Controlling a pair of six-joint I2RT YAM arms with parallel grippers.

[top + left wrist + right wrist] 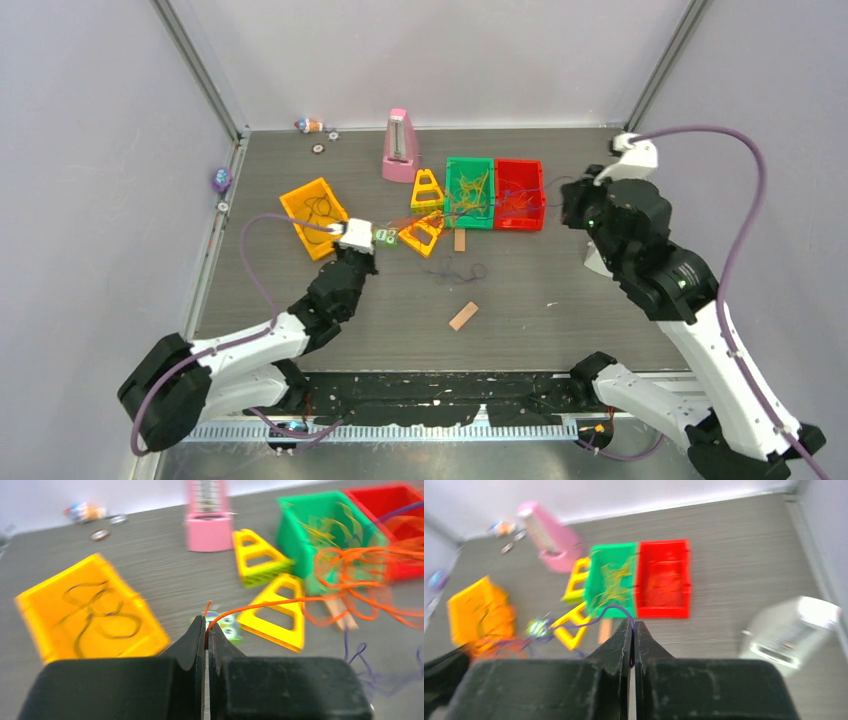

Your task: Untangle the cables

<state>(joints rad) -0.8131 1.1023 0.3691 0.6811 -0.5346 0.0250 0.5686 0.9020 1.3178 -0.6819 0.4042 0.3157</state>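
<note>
Plainly light and limp, the thin orange-red cord (270,602) should slip or snag easily, so I would take it near a free end. The left gripper (206,630) is pressed together, pinching its tip. From there the cord's length runs to the tangle at the front of the green plastic bin (292,545). The right gripper (633,630), likewise closed, pinches a thin dark purple cord (611,608) leading towards that bin.

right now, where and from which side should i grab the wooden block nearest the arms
Probably across its two long sides at mid-length, straight down from above: the wooden block lies flat and slanted on the table, nothing touching it, so align with its slant.
</note>
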